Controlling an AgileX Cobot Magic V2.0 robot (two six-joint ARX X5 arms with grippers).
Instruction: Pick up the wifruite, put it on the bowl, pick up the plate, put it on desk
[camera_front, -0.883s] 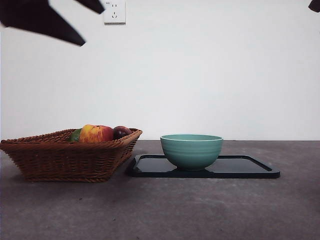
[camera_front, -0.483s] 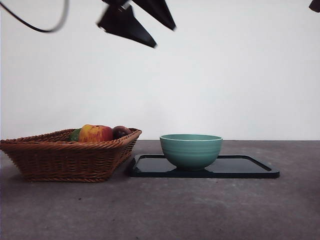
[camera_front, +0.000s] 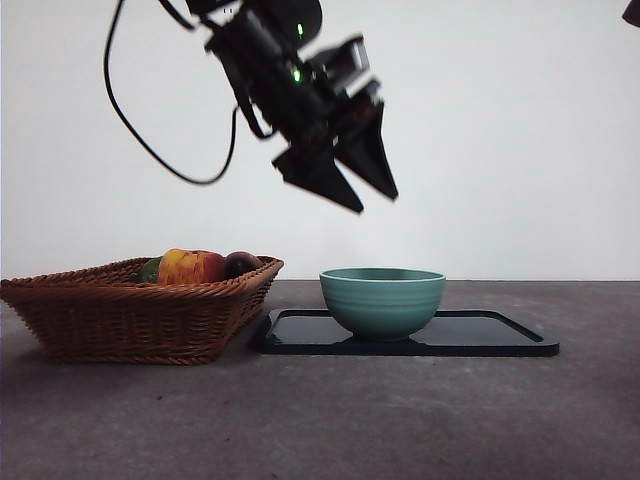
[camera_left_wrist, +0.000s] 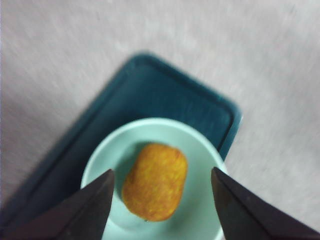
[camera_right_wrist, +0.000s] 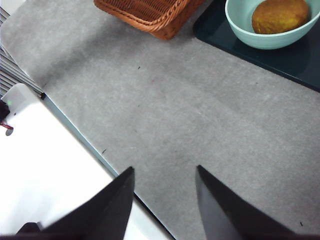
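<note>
One wifruite (camera_left_wrist: 155, 182) lies inside the teal bowl (camera_front: 383, 301), its orange-brown skin filling the middle of the pale interior as seen from both wrist cameras. The bowl stands on a dark plate (camera_front: 497, 335), a flat rectangular tray with rounded corners, which rests on the grey desk (camera_front: 330, 420). Just beside the tray sits a brown wicker basket (camera_front: 130, 310), its corner nearly touching the tray's edge; it holds a red-yellow apple (camera_front: 192, 267), a dark purple fruit (camera_front: 243, 264) and a sliver of something green (camera_front: 151, 270) behind the rim.

Above the bowl hangs the left gripper (camera_front: 358, 197), tilted, jaws spread apart and empty, with the fruit showing between them in its own wrist view. A black cable (camera_front: 150, 150) loops from the arm over the basket.

Over bare desk, well apart from the tray, the right gripper (camera_right_wrist: 164, 177) has its jaws parted, holding nothing. A white surface (camera_right_wrist: 45, 170) borders the desk near it.
</note>
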